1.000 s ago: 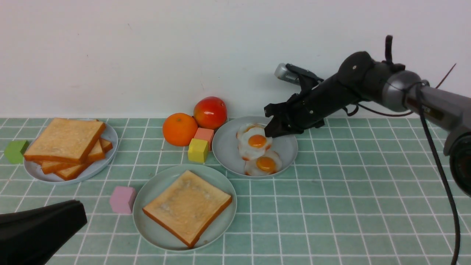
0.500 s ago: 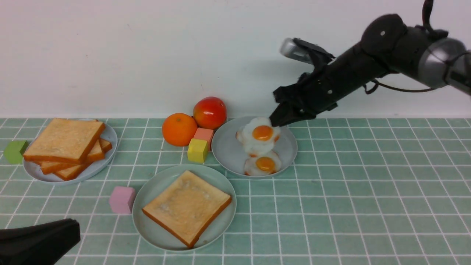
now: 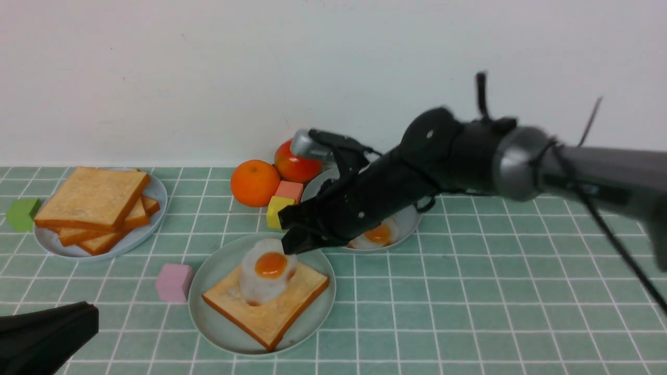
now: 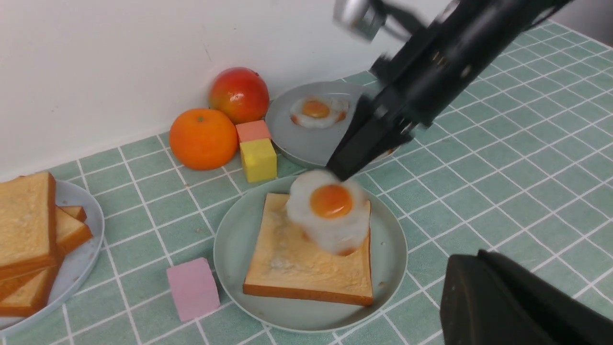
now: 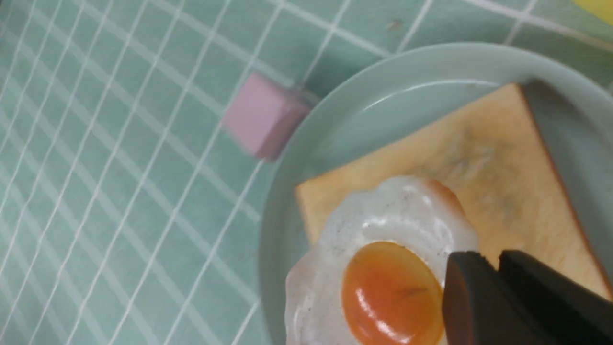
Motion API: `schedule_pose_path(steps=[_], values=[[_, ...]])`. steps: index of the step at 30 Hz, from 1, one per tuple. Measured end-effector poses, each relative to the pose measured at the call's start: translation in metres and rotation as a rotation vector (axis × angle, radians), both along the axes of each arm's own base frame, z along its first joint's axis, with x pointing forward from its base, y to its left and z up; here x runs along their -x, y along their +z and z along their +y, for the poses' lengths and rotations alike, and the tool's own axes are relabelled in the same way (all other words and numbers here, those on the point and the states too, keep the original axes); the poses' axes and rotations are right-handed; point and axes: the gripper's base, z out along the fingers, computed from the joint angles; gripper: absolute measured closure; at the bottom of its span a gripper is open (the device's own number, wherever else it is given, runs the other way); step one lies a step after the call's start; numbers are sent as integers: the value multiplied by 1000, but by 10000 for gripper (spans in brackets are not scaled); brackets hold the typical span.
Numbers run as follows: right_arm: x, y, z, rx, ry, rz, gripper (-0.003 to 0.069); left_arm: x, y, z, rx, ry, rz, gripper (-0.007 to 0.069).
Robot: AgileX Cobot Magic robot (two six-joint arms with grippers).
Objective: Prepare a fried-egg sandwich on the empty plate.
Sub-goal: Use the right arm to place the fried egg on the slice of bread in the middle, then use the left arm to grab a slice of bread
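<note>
Over the toast [image 3: 271,319] | right pincer [image 3: 292,245] pinching fried egg [image 3: 267,272] by its rim

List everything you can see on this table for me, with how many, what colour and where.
green plate: one, pale mint, near middle.
toast slice: one, golden, on the green plate.
fried egg: one, white with orange yolk, hanging over the toast slice.
left grey plate: one, grey-blue, far left.
back grey plate: one, grey-blue, near the wall.
toast stack: several slices, golden, on the left grey plate.
other egg: at least one, on the back grey plate, partly hidden.
orange: one, by the wall.
red fruit: one, beside the orange.
blocks: four; green block, pink block, yellow block, salmon block.
right gripper: black, shut on the fried egg.
left gripper: black, shut, near left corner.
</note>
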Motion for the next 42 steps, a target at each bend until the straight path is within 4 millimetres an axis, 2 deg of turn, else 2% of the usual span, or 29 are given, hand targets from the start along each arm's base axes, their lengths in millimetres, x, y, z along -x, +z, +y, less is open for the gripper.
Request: schedule_pose_path(steps=[4, 9, 12, 15, 17, 19, 22, 23, 24, 27, 28, 29, 30, 31, 32, 35, 36, 37, 40, 42], values=[[-6, -18, 1, -3, -44, 25, 596, 0, 0, 0, -3, 2, 4, 617], [-7, -29, 2, -11, -57, 64, 583, 0, -1, 0, -4, 2, 5, 615], [-7, -34, 3, -11, -61, 77, 512, 0, -1, 0, -4, 2, 5, 614], [-7, -33, 2, -14, -59, 81, 378, 0, -1, 0, -4, 2, 5, 609], [-6, -24, -2, -21, -45, 82, 302, 0, -1, 0, -3, 2, 8, 606], [-5, -8, -8, -22, -20, 63, 263, 0, -1, 0, -4, 4, 17, 606], [3, 37, -27, 10, 40, 3, 298, -3, -5, -2, 7, 23, 74, 606], [4, 41, -29, 14, 44, -2, 298, -3, -6, -2, 7, 25, 81, 606], [15, 72, -44, 65, 75, -39, 374, -9, -11, -6, 2, 47, 154, 610], [46, 129, -72, 173, 81, -142, 525, -24, -18, -17, -39, 89, 289, 638], [59, 144, -81, 200, 68, -168, 575, -31, -18, -22, -61, 102, 330, 638], [61, 146, -83, 203, 61, -169, 594, -32, -19, -23, -68, 105, 343, 638], [83, 164, -98, 235, 33, -205, 652, -45, -15, -33, -102, 122, 392, 638], [86, 164, -100, 240, 26, -198, 657, -46, -14, -34, -107, 124, 397, 638], [109, 179, -116, 262, -10, -237, 670, -60, -10, -45, -145, 137, 438, 638], [143, 189, -137, 275, -56, -260, 666, -92, -5, -61, -218, 165, 482, 638], [147, 192, -139, 272, -60, -272, 665, -93, -5, -60, -220, 167, 482, 638], [163, 195, -148, 269, -72, -287, 659, -112, -7, -63, -258, 191, 508, 638], [191, 199, -162, 256, -81, -321, 658, -155, -11, -52, -296, 268, 557, 638], [205, 201, -169, 247, -85, -339, 658, -182, -13, -34, -293, 328, 588, 638]])
